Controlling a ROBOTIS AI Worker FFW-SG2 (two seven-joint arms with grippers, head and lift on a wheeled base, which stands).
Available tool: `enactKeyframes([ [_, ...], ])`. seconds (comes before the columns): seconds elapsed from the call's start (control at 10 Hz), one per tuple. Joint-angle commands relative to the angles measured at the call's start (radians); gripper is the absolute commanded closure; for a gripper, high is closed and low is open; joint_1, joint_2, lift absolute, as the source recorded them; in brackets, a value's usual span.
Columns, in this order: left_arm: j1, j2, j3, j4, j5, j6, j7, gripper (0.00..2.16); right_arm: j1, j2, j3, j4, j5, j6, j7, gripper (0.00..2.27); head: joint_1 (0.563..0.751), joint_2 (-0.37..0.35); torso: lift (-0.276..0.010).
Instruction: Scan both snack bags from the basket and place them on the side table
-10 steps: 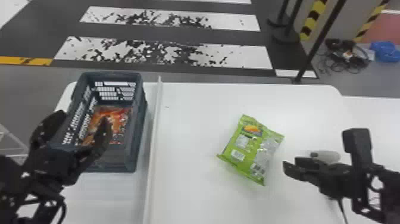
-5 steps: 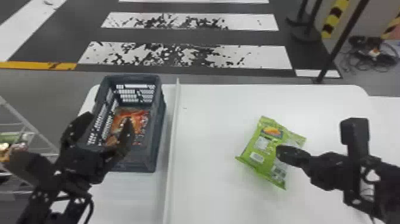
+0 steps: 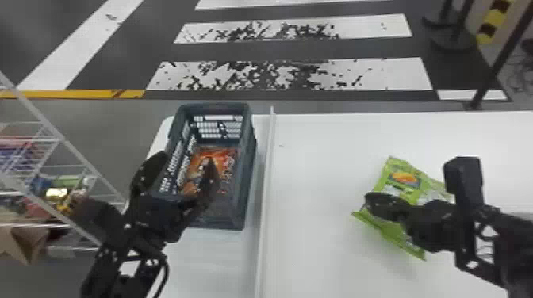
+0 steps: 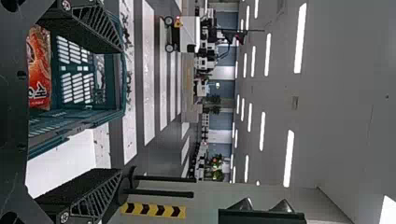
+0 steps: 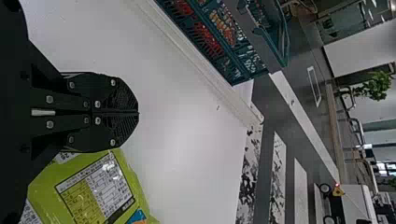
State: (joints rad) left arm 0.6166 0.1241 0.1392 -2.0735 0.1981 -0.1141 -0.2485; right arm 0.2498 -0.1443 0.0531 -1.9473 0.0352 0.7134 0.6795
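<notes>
Snack bag (image 3: 404,178), green, lies outside basket (image 3: 244,186), scan status unclear; orange bag (image 3: 227,157) inside awaits removal. Left gripper (image 3: 184,160) stands open; right gripper (image 5: 138,113) is closed, empty.

White-striped floor (image 3: 285,75) (patchily worn).

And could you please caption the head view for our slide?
Left gripper open at the basket holding the orange bag; right gripper, shut, near the green bag.
</notes>
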Motion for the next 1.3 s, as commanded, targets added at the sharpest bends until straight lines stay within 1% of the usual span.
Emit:
enactKeyframes([
  [0.0,0.0,0.0,-0.001,0.0,0.0,0.0,0.0,0.09,-0.027,0.0,0.04,0.051,0.023,-0.033,0.005,2.26,0.695,0.181,-0.075],
  [0.3,-0.002,0.0,-0.004,0.0,-0.002,0.0,0.0,0.09,-0.084,0.0,0.1,0.137,0.095,-0.036,0.005,2.26,0.695,0.211,-0.075],
  [0.5,-0.003,0.005,-0.003,0.003,0.0,0.0,0.0,0.09,-0.083,-0.001,0.105,0.148,0.12,-0.027,0.012,2.26,0.695,0.216,-0.075],
  [0.7,-0.009,0.005,-0.004,0.006,0.0,0.003,0.0,0.09,-0.047,-0.005,0.091,0.133,0.12,-0.036,0.015,2.26,0.695,0.216,-0.075],
  [0.8,-0.014,0.005,-0.006,0.015,0.0,0.003,0.0,0.09,-0.023,-0.012,0.086,0.117,0.121,-0.039,0.017,2.26,0.695,0.215,-0.075],
  [1.2,-0.018,0.012,-0.009,0.021,0.003,0.003,0.002,0.09,0.043,-0.023,0.044,0.03,0.121,-0.054,0.032,2.26,0.695,0.192,-0.075],
])
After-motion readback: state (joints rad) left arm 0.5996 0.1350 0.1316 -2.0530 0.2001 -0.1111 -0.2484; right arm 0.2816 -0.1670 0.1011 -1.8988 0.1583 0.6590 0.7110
